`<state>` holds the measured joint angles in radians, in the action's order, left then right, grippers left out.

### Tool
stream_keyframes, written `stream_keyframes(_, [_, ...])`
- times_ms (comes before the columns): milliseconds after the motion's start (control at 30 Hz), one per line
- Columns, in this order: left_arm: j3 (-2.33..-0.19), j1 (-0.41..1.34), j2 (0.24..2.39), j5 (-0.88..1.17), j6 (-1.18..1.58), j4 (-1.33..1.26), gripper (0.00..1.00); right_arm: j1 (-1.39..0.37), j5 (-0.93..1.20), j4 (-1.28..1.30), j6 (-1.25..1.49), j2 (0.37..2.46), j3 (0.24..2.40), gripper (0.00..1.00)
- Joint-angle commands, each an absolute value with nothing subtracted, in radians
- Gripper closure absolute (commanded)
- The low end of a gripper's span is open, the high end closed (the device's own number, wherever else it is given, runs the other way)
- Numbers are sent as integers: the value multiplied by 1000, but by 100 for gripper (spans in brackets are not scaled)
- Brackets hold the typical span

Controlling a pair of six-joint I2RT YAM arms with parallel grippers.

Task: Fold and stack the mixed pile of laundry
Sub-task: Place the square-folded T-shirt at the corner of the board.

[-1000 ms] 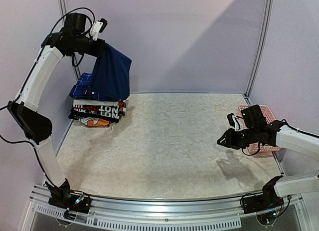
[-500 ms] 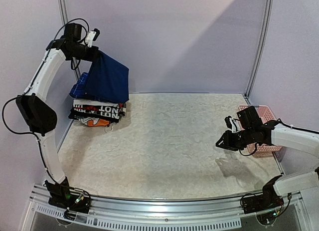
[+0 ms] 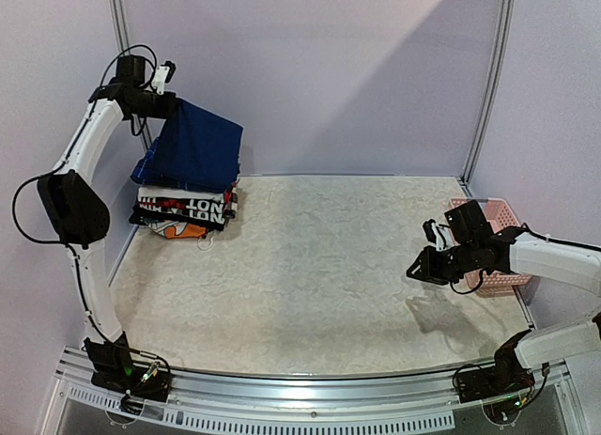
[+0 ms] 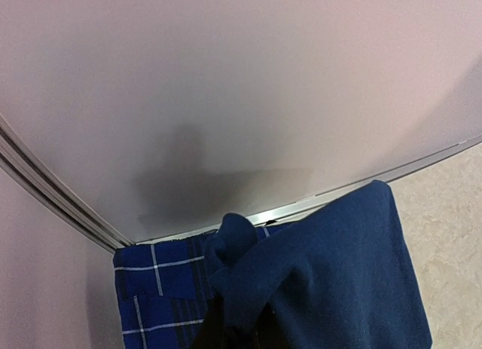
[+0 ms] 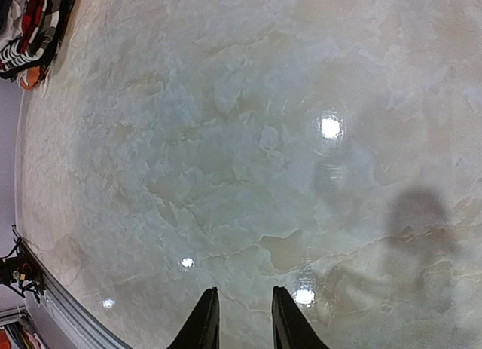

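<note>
Navy cloth of the T-shirt is pinched in the closed left gripper above the folded stack, where the plaid shirt is laid. Nothing is held by the slightly parted right gripper. Stack lettering can partly be read.

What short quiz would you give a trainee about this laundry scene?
1. True or false: the left pincer holds the navy T-shirt up in the air.
2. Which garment lies on top of the folded stack? A) plaid shirt B) white towel C) red sock
3. In one word, what is the right pincer gripping?

Key: 1 true; 2 A; 3 nothing, it hangs open above the table.
</note>
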<state>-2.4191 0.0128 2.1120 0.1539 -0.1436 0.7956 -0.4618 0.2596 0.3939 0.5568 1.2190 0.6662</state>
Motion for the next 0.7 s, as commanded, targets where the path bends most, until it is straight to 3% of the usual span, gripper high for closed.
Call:
stream_keyframes(0, [-2425,-15,2156,158,-138,717,100,-478,232,395,557,1229,675,75])
stream_keyframes(667, [-2445,-84,2226,109,-135,695,98,-496,218,394,558,1267,689,75])
